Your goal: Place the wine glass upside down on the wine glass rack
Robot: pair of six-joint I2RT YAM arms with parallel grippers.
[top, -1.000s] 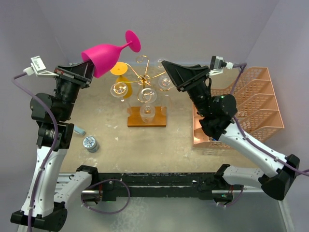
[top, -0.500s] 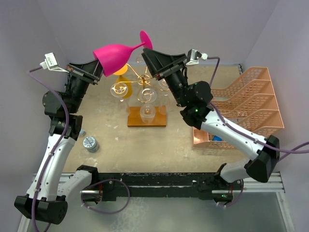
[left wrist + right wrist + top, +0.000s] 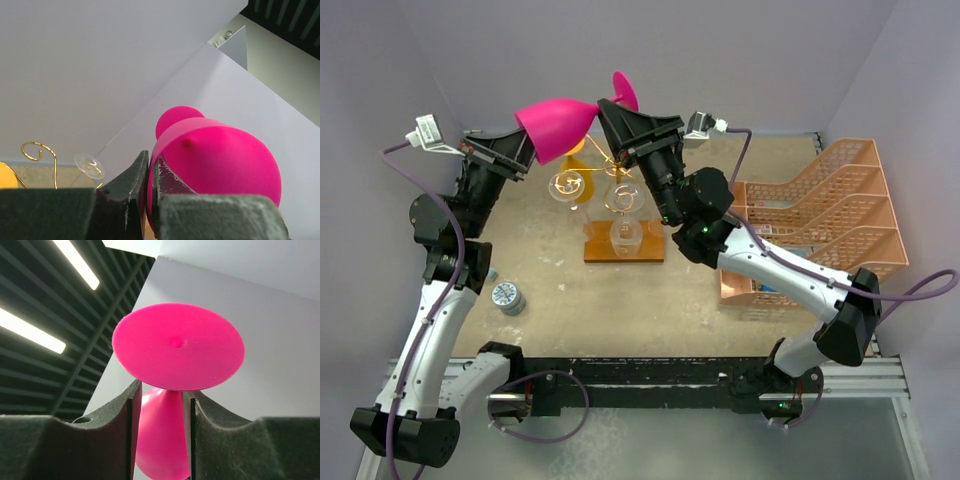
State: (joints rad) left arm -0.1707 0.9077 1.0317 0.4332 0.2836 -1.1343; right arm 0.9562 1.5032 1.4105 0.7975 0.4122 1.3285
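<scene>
A bright pink wine glass (image 3: 556, 124) hangs in the air over the back of the table, lying nearly level with its foot (image 3: 626, 89) to the right. My left gripper (image 3: 525, 150) is shut on the bowl's rim (image 3: 150, 170), one finger inside and one outside. My right gripper (image 3: 607, 108) stands open astride the stem just under the foot (image 3: 177, 347), its pads (image 3: 132, 405) close on either side. The wine glass rack (image 3: 616, 163), gold wire scrolls on a brown wooden base (image 3: 624, 244), stands right below.
Clear glasses (image 3: 567, 186) hang on the rack, and a yellow glass (image 3: 570, 148) hangs on it too. A salmon-pink tiered organizer (image 3: 825, 215) fills the right side. A small round tin (image 3: 507, 297) lies near the left arm.
My right arm has swung left from beside the rack up to the glass's stem, and its jaws have narrowed. The left arm has shifted the glass slightly right and more level.
</scene>
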